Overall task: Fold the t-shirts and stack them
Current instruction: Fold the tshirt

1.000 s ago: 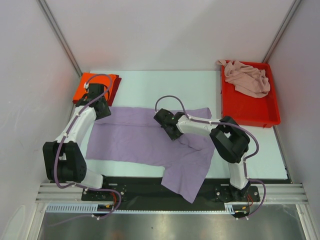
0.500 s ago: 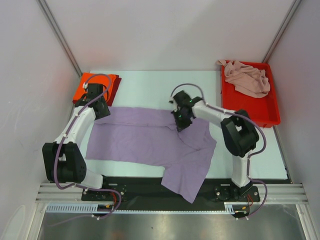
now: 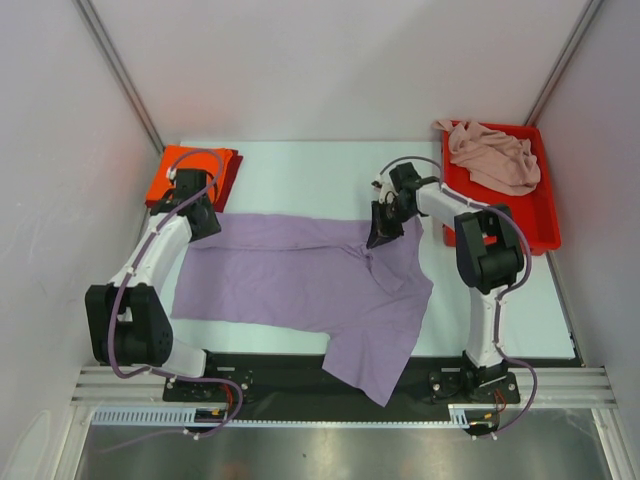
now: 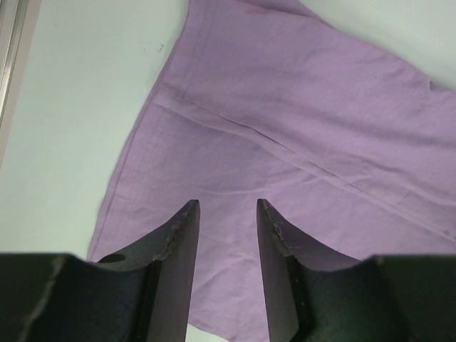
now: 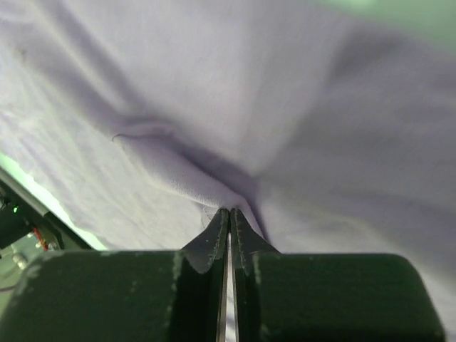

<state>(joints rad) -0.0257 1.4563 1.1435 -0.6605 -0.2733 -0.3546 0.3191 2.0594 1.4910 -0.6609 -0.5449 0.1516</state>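
Observation:
The large lavender t-shirt lies spread across the table, one end hanging over the near edge. My right gripper is shut on a pinch of its cloth near the shirt's back right edge; in the right wrist view the jaws meet on a raised purple fold. My left gripper stands open over the shirt's left end, its fingers apart with cloth below and nothing gripped. A folded orange-red t-shirt lies at the back left. A pale pink t-shirt is crumpled in the tray.
The red plastic tray stands at the back right, close beside my right forearm. A darker red edge shows beside the orange-red shirt. White walls close in on both sides. The black base rail runs along the near edge.
My right gripper has shut on the lavender cloth and travelled from the shirt's middle toward the back right, dragging the fold along. The left arm has stayed put.

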